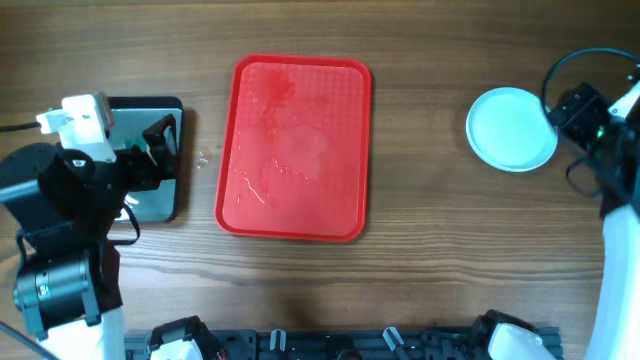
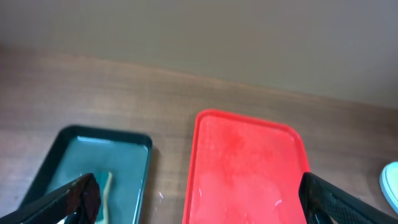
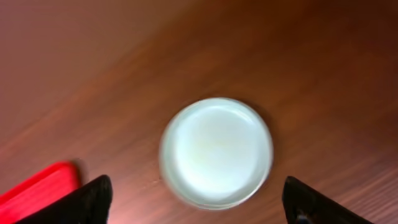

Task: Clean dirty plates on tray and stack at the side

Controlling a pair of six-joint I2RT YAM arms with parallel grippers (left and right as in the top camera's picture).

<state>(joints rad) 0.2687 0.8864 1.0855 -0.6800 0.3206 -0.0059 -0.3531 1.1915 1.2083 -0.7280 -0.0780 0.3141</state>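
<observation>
Plates: on worktop, well right of tray. Left tool, right tool: spread wide, empty.

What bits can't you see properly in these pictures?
- Plates: overhead looks straight down and the right wrist view is blurred, so how many are stacked cannot be told.
- Black tray: overhead, the left arm covers much of it.
- Pale thing in the black tray: left wrist view, cut off by the bottom edge.
</observation>
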